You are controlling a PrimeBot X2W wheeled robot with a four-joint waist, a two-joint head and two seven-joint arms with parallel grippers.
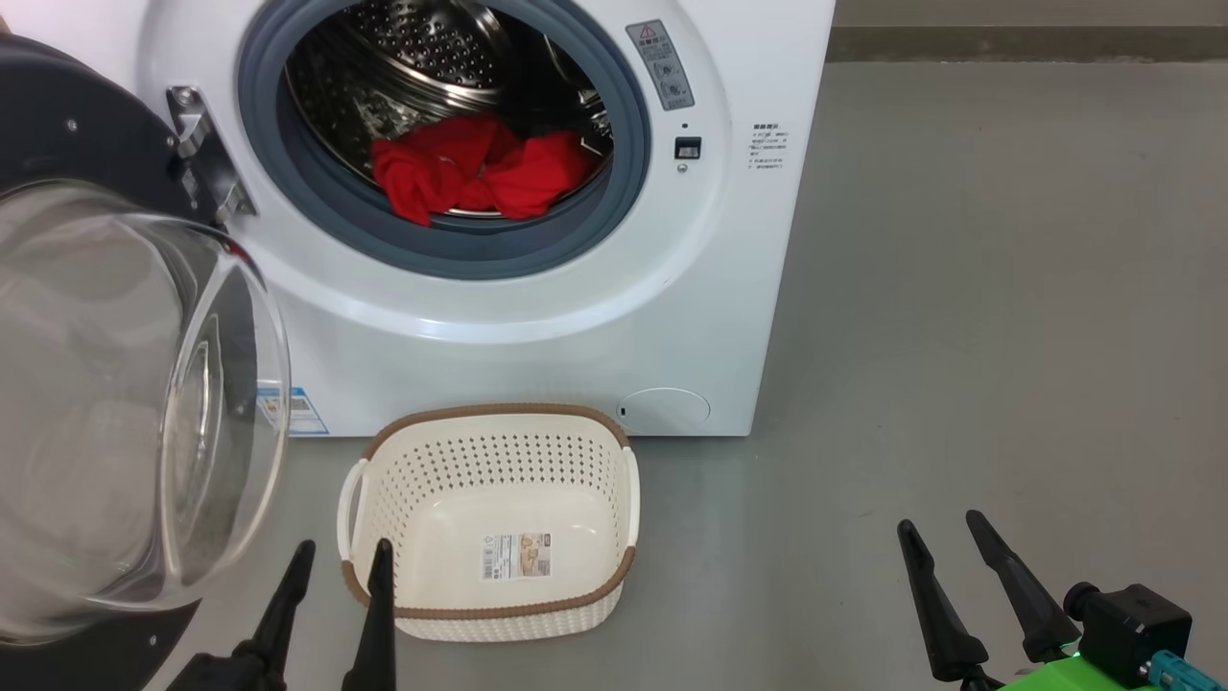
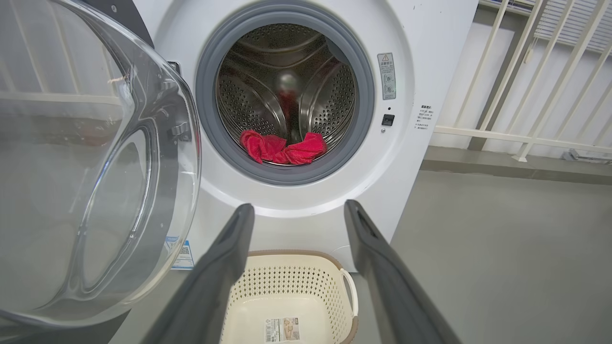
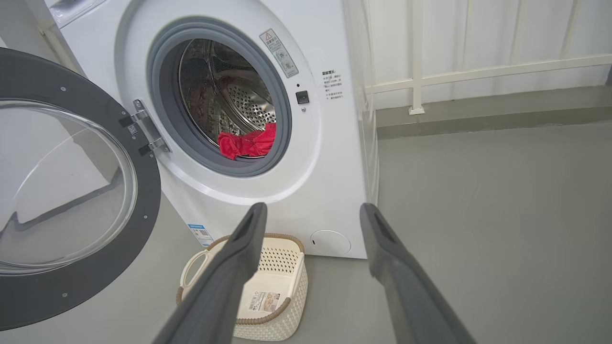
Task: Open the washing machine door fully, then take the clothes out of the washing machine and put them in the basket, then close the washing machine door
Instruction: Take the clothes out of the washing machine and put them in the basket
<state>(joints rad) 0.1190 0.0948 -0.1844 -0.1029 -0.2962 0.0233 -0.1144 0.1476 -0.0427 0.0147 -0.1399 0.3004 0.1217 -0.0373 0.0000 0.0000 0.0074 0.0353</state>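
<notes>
L pincer (image 1: 343, 549) is low, fingers apart, nothing btw them. R pincer (image 1: 940, 523) is low too, fingers apart, nothing in it, well off to the R of the L one. The basket (image 1: 499, 413) sits on the floor (image 1: 959, 288) just past the L pincer's tips & a bit to its R. In the head view its near L corner is right by that pincer's R finger; can't tell if they touch. A sticker (image 1: 516, 557) shows on the basket's bottom. The washer (image 1: 537, 326) stands right behind the basket, ahead of both pincers, nearer the L one. Its door (image 1: 125, 384) is swung wide open, out to the L of the L pincer & close to it, w/ the glass bowl side showing. The red clothes (image 1: 480, 173) lie in a heap at the bottom front of the drum (image 1: 413, 48), just inside the grey ring (image 1: 460, 259). They are well ahead of & above the L pincer. From the R pincer they are ahead & off to the L, w/ the basket lower down on that same side.
</notes>
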